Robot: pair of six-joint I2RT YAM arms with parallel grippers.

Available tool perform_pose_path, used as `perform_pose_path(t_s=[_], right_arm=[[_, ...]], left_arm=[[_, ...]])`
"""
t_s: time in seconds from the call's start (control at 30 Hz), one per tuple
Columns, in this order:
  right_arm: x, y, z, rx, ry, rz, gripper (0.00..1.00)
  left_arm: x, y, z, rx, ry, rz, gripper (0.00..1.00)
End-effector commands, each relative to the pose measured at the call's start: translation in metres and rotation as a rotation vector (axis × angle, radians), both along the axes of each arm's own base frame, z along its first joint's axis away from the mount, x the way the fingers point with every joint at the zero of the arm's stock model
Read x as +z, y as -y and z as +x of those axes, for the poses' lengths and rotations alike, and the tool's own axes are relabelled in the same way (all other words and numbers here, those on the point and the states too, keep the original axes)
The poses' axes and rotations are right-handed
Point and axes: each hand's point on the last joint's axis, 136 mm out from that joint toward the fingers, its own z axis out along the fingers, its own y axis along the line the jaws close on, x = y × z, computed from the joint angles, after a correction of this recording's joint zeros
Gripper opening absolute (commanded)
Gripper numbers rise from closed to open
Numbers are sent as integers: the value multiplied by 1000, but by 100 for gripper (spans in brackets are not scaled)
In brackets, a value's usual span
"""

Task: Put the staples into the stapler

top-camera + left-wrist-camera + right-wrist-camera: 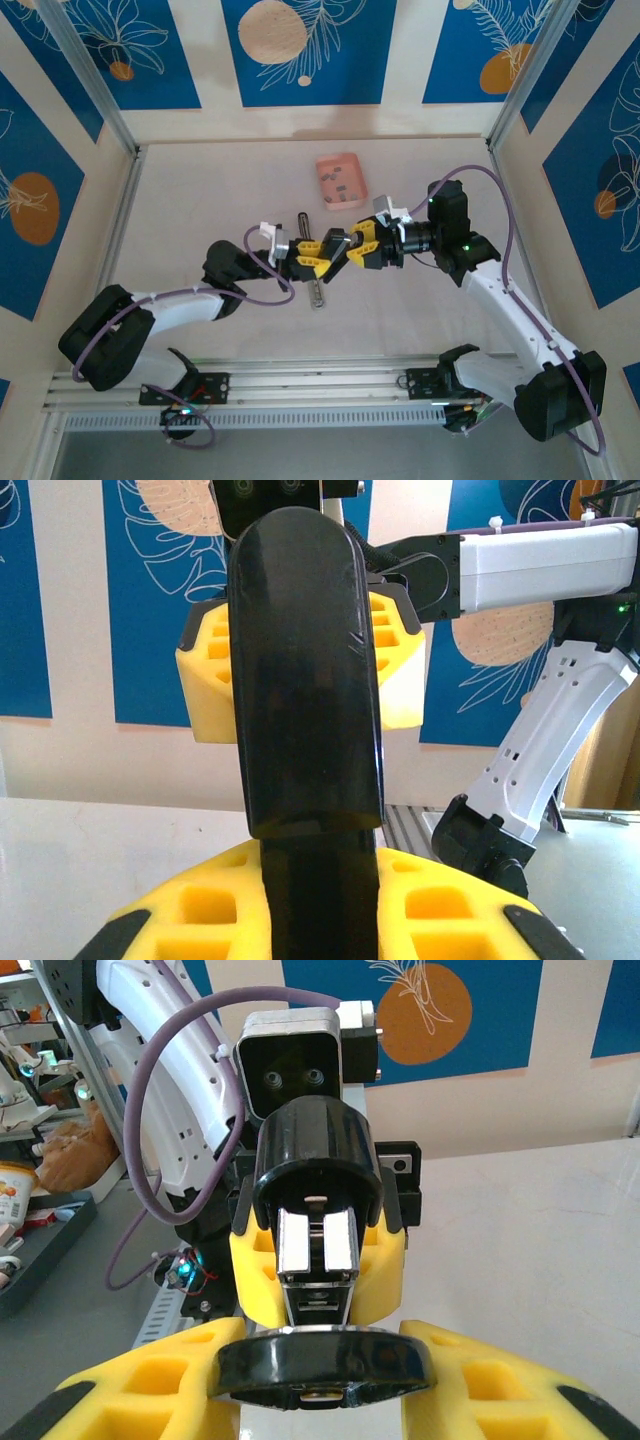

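Both ends of the stapler [305,680] are gripped above the middle of the table [200,200]: its black bar is clamped in the left gripper [320,915], its rounded tip pinched by the right gripper [325,1385]. Staples [340,186] are seen in the pink tray [322,164] toward the far edge.

Top camera: high behind me, looking down on the table [200,200]. Wrist cameras: close, facing each other, sharing the stapler [305,680].
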Motion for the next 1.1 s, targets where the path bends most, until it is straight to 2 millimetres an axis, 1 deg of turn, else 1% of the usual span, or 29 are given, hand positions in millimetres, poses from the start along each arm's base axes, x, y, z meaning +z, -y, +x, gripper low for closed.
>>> perform_pose_path(t_s=[0.0,0.07,0.13,0.17,0.27,0.33,0.47,0.53,0.6,0.77,0.87,1.0,1.07], right_arm=[[1,-1,2,-47,41,-28,9],[-4,1,7,-91,53,-48,4],[-9,1,8,-108,54,-59,0],[-11,0,8,-110,53,-64,0],[-17,-2,8,-103,52,-81,0],[-26,-6,8,-101,62,-116,0],[-41,-12,4,-79,79,-185,0],[-46,-16,-4,-32,120,-204,0],[-51,-19,-7,-17,130,-226,0],[-61,-28,-14,43,148,-283,0],[-60,-34,-16,69,148,-283,0],[-56,-39,-14,74,160,-255,0],[-55,-41,-13,77,161,-249,0]], left_arm=[[26,-5,5,49,57,-60,41],[19,-4,6,59,50,-28,53],[15,-5,6,74,45,-3,62],[12,-6,6,81,45,9,65],[6,-8,4,89,55,55,69],[1,-9,1,88,68,99,69],[-8,-11,-2,96,84,189,70],[-13,-13,-1,104,61,252,71],[-20,-13,-4,85,49,315,71],[-22,-16,-13,54,85,351,62],[-25,-17,-15,43,85,371,58],[-29,-17,-16,32,78,391,56],[-31,-17,-17,30,77,398,52]])
